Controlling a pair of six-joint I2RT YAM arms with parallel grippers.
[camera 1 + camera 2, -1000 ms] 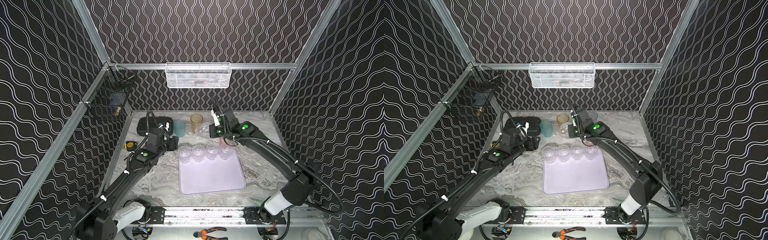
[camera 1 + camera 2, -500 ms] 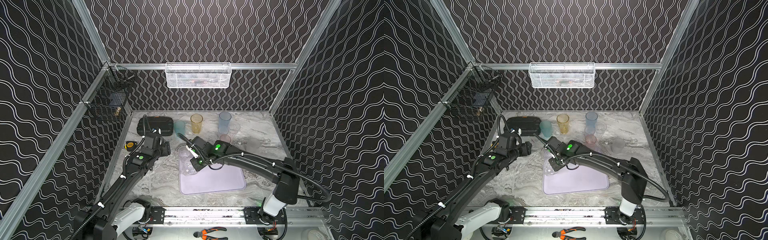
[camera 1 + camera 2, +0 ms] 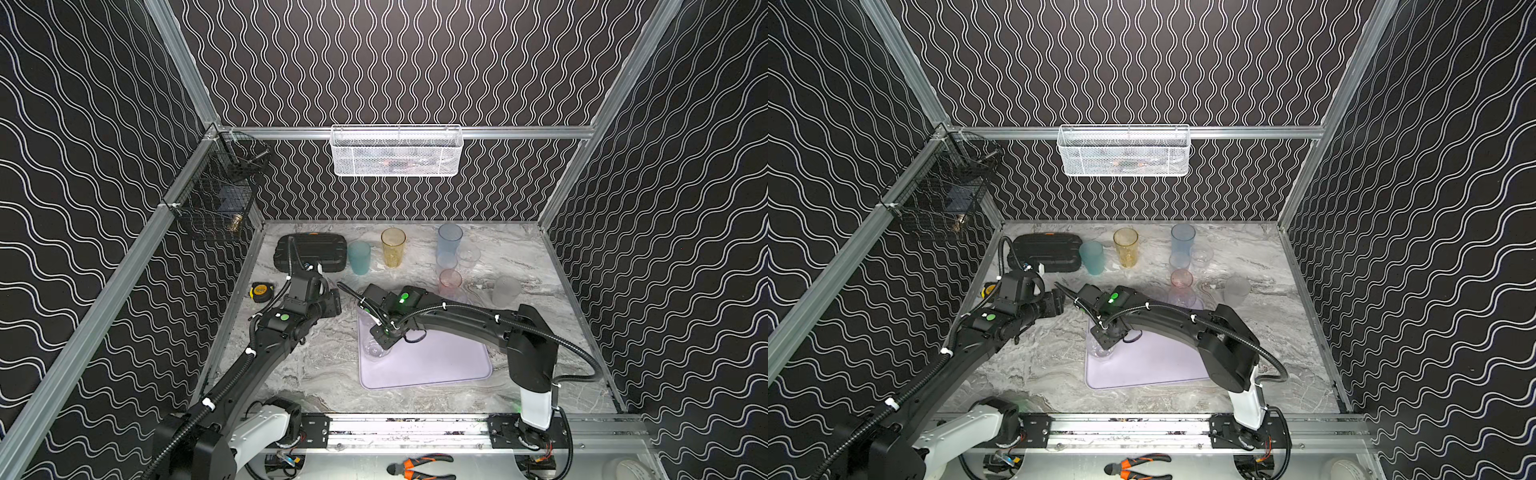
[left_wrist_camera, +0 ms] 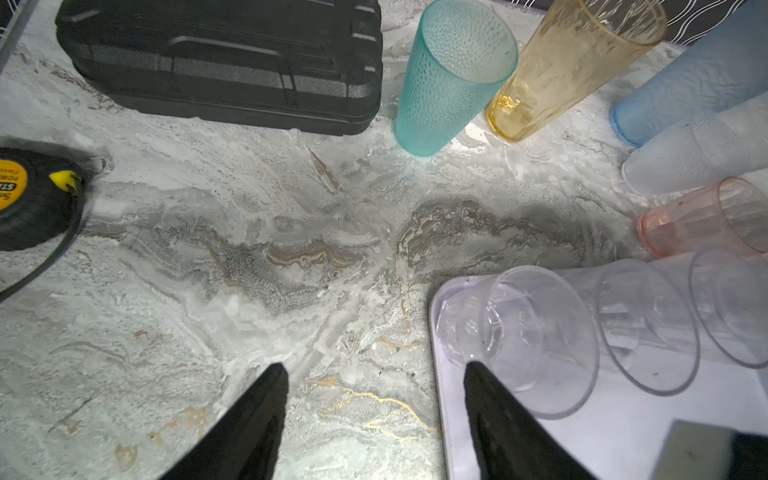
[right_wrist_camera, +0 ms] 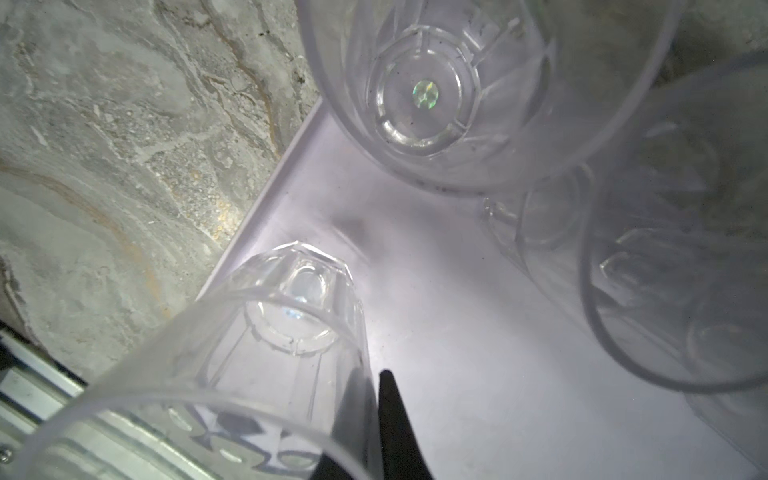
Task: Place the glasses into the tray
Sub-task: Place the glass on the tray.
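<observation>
Right gripper pinched shut on rim wall of clear glass, apparently one finger inside, one outside. Glass sits over tray, close by its left rim, nearer robot than row of clear glasses at far edge. Cannot tell whether base touches tray.

Likely best: lower straight until base sits flat, then part jaws and lift straight out, clear of rim and neighbour.

Glass upright: mouth up, base down, long axis near vertical.

Left gripper jaws apart, empty, above table by tray corner.

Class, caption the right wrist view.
Right pincer grips a clear glass by its wall at the edge of the lilac tray.
</observation>
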